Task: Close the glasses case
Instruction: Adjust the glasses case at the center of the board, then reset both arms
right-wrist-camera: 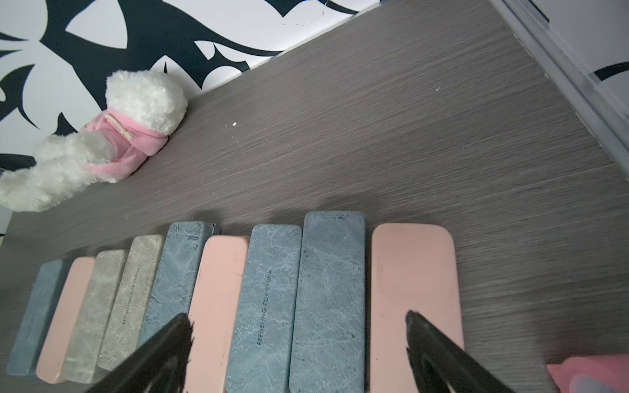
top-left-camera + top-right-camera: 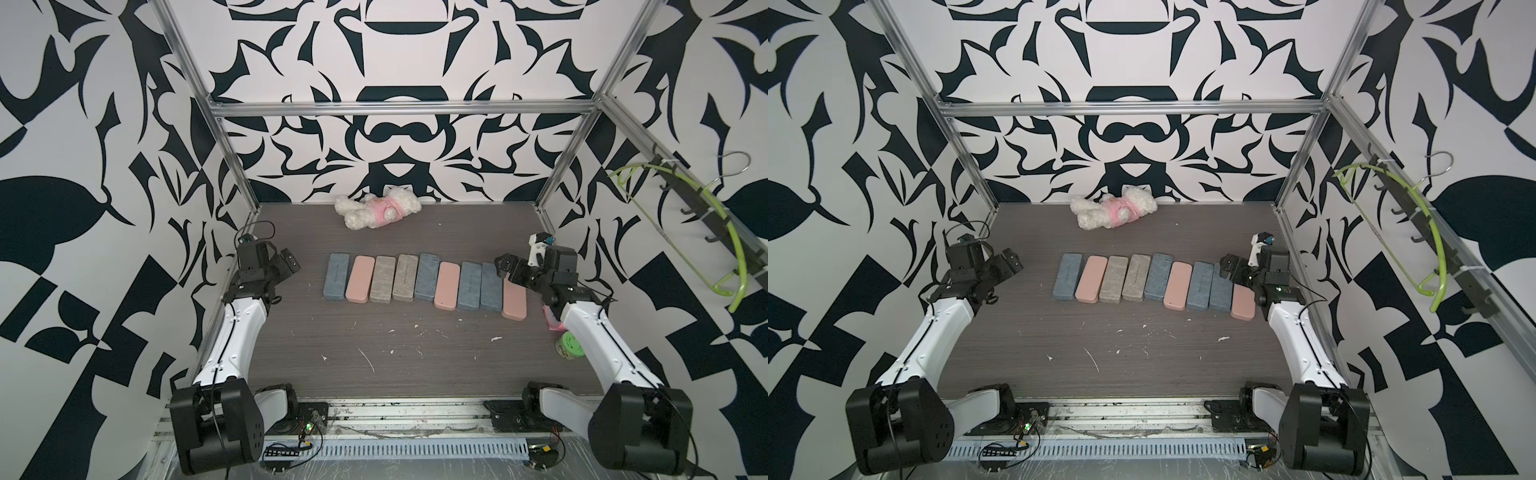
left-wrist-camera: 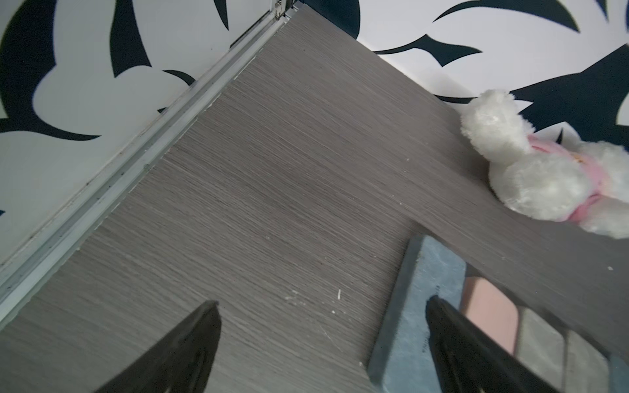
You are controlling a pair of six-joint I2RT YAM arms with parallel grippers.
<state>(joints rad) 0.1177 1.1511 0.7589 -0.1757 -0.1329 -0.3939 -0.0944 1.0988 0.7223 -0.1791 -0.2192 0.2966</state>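
I see both sets of jaws standing wide with nothing between them: the left gripper (image 3: 323,301) hangs over bare table (image 2: 374,340) just off the left end of the cases (image 2: 427,277), the right gripper (image 1: 297,314) above their right end, by the pink case (image 1: 412,289). The nine cases lie shut, side by side mid-table, with open board in front and a plush (image 2: 376,210) well apart at the back edge

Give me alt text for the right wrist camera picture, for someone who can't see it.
Nine glasses cases in blue, pink and grey lie side by side on a grey wood-grain table, all looking shut. The open right gripper hovers over them; a white plush toy lies by the patterned wall.
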